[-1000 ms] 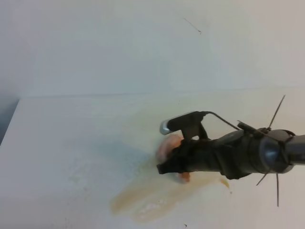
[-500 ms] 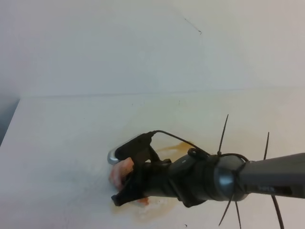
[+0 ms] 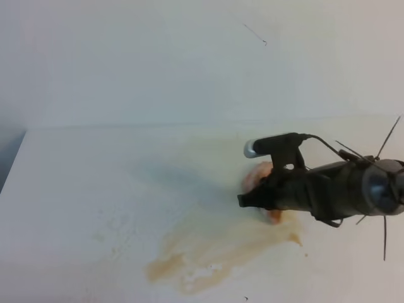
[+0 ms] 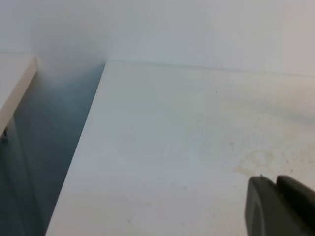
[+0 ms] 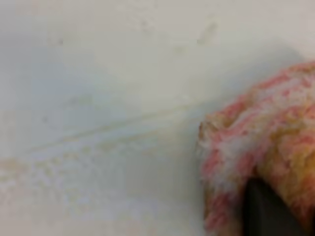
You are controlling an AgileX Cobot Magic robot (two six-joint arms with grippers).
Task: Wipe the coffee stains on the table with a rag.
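The rag [image 3: 257,176], a pink-and-white lump with an orange-tinted fold, is pressed on the white table [image 3: 95,170] at the right back edge of the coffee stains [image 3: 202,252]. The stains are a tan smear with a darker front rim. My right gripper [image 3: 250,199] is shut on the rag and reaches in from the right. In the right wrist view the rag [image 5: 261,142] fills the right side around one dark finger [image 5: 268,209], with pale streaks [image 5: 74,142] on the table. My left gripper [image 4: 275,184] shows only in the left wrist view, with its fingers together, above bare table.
The table's left edge [image 4: 83,142] drops to a dark gap with another white surface [image 4: 15,88] beyond. A plain white wall [image 3: 189,63] stands behind the table. Faint yellowish speckles [image 4: 256,160] mark the tabletop near the left gripper.
My right gripper swept the rag left across the stain to its front left, then back right. The rag now sits at the stain's right back edge. The stain looks more spread.
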